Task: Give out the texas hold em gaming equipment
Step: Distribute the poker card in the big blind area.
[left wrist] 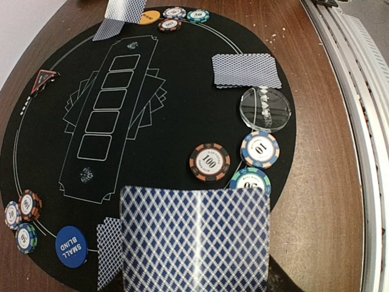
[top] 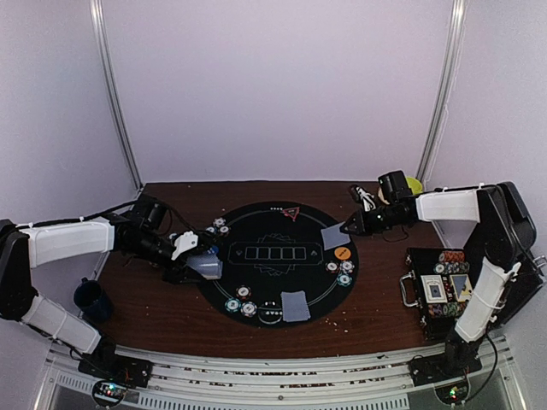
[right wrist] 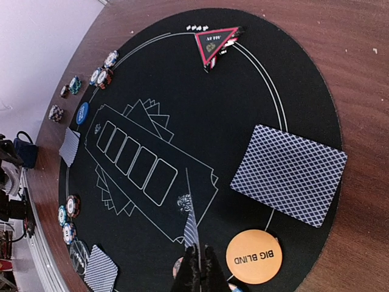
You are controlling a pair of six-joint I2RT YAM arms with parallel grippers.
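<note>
While the deal runs: dealing hole cards seat by seat, I judge.
Left gripper point(top: 197, 259): partly closed on the deck point(left wrist: 194, 240), held over the left edge of the mat point(top: 256, 286).
Mat: cards point(left wrist: 246, 71) lie at the left, near and right seats, with chips point(left wrist: 209, 162) by each.
Right gripper point(right wrist: 196, 277): pinched shut, seemingly on one card point(right wrist: 191, 230) seen edge-on.
Next: lower that card flat at a seat, then let go.

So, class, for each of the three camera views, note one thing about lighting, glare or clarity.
Top external: even light, white walls washed out, poker chips too small to read. Left wrist: the held card fills the foreground, a pale glare streak across it; the clear disc glints. Right wrist: tilted view, right gripper dark and featureless, its edge-on card a thin sliver.
</note>
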